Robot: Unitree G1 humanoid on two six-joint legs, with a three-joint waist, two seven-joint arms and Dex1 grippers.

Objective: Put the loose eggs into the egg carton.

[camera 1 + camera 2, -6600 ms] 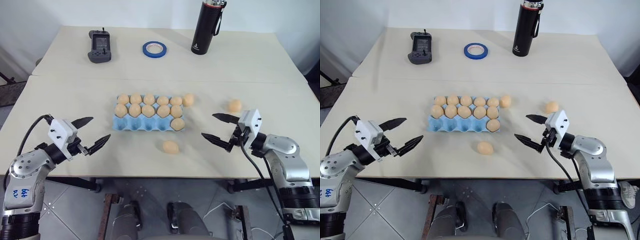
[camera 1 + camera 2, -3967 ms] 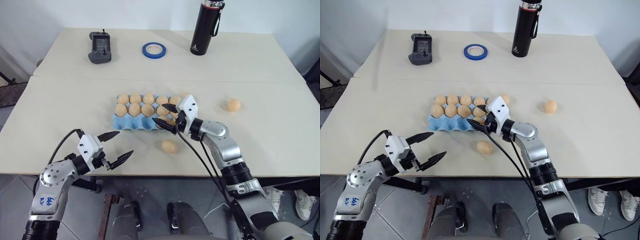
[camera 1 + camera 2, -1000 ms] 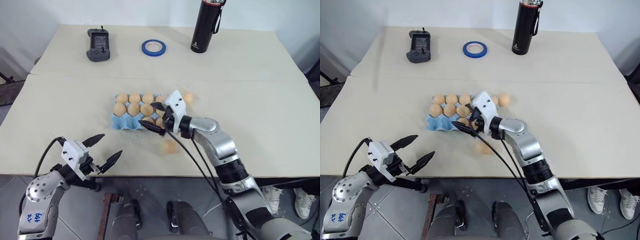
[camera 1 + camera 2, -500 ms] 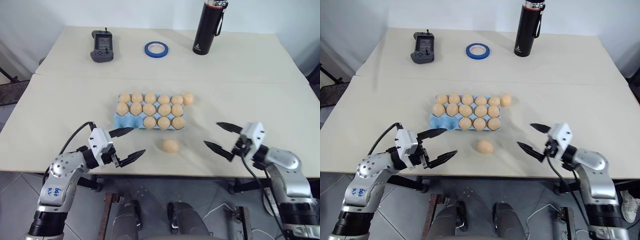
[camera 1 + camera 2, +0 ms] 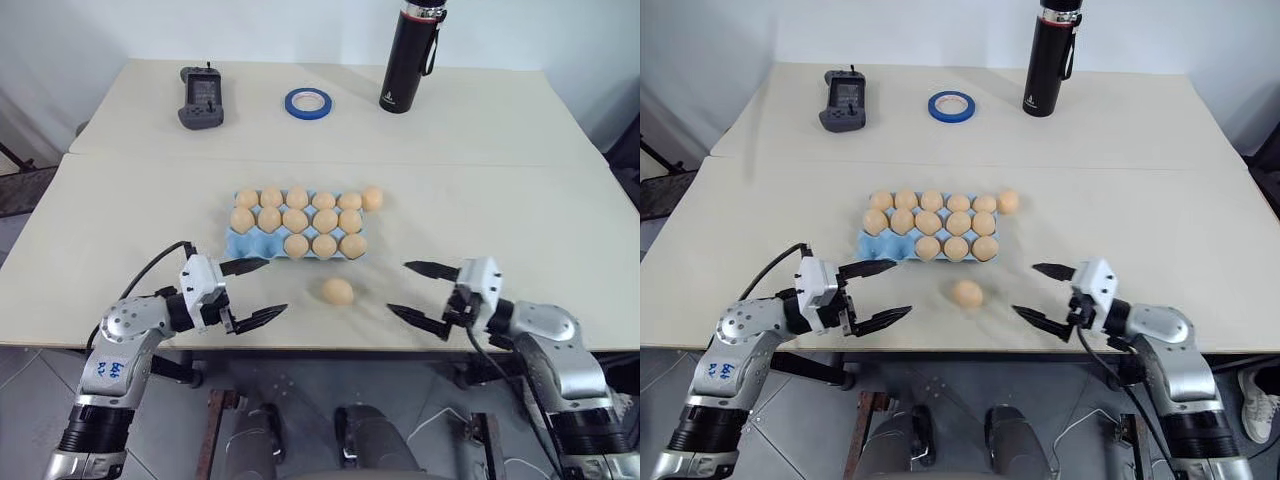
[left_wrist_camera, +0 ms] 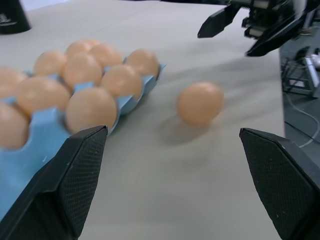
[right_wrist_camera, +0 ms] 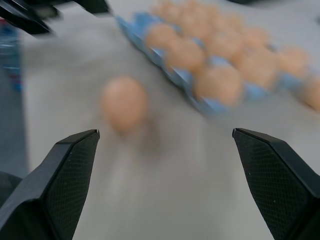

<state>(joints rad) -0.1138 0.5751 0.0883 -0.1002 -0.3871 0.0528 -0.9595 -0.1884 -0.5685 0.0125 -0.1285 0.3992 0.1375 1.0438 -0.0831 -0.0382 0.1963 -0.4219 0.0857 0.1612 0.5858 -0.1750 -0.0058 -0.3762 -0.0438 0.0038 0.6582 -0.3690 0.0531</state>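
Jaws on both arms are standing wide apart and holding nothing. The left gripper [image 5: 250, 291] is hovering low over the near edge of the table [image 5: 120, 210], its two black fingers spread and aiming toward the table's middle, one tip reaching close to the carton's near left corner without touching it. The right gripper [image 5: 418, 294] is mirroring it on the other side, fingers equally splayed, aiming inward at the same spot. Both forearms are lying roughly level, elbows out beyond the table edge.

Between the two grippers a loose egg [image 5: 338, 291] is lying on the bare tabletop, just in front of the egg carton [image 5: 244, 245] and apart from it; neither gripper is touching it. In the left wrist view this egg [image 6: 200, 102] is sitting between the fingers' line of sight, with the right gripper's tips showing beyond it.

The blue carton is lying near the table's middle, its far row full and its near row holding three eggs at the right end, with cups at the left end showing bare blue. A second loose egg [image 5: 372, 198] is resting against the carton's far right corner, outside the tray.

Farther back, a black bottle [image 5: 408, 55], a blue tape ring [image 5: 308, 101] and a dark handheld controller [image 5: 200, 96] are standing well apart from the carton.
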